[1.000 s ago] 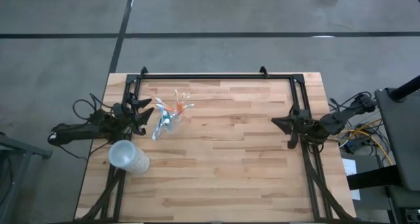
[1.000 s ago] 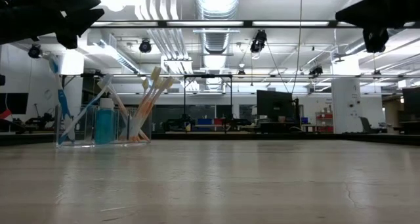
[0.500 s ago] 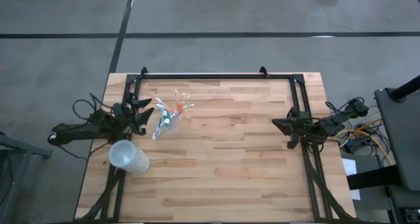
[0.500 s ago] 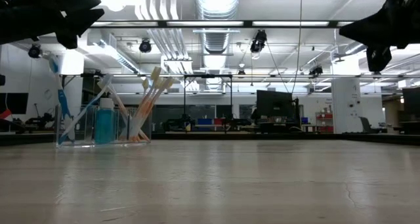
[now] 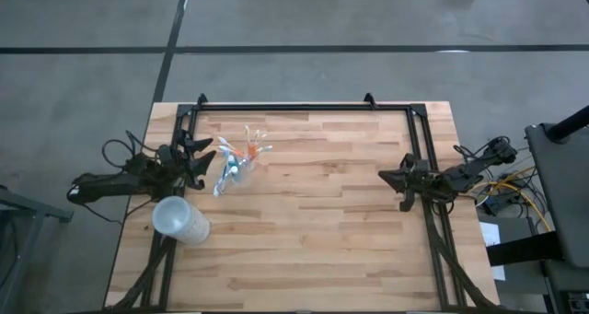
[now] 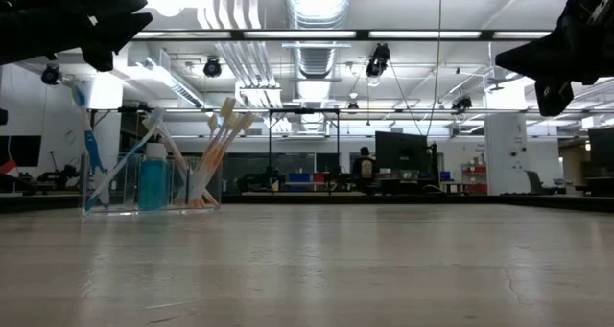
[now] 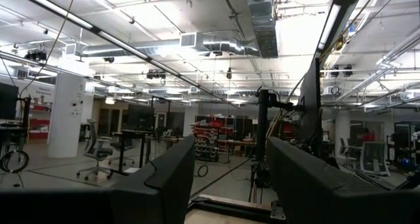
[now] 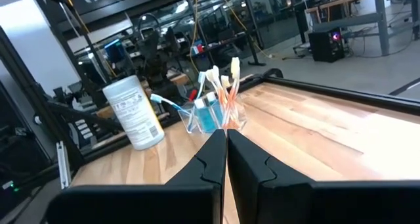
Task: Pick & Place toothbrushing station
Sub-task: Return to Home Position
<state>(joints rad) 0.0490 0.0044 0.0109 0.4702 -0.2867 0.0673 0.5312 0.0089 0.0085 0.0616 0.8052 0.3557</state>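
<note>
The toothbrushing station stands on its base on the wooden table, far left: a clear box-shaped holder holding several white-orange toothbrushes (image 6: 219,145), a white-blue one (image 6: 93,154) and a small white-capped bottle of blue liquid. The brushes lean outward with their heads up (image 8: 222,79). My left gripper (image 5: 206,160) hovers open just left of the station (image 5: 237,162), above table height, fingers apart (image 7: 230,178). My right gripper (image 5: 383,176) hangs shut at the table's right side, pointing level toward the station, fingertips together (image 8: 226,152).
A whitish labelled canister (image 5: 180,220) stands near the table's left edge, in front of the station (image 8: 136,112). A black frame rail (image 5: 304,109) runs around the table. Bare wood (image 5: 313,222) lies between the two grippers. Cables (image 5: 502,180) hang off the right side.
My right gripper has sunk lower toward the table at the right side, staying shut and pointing level. The station and my left gripper have kept still.
</note>
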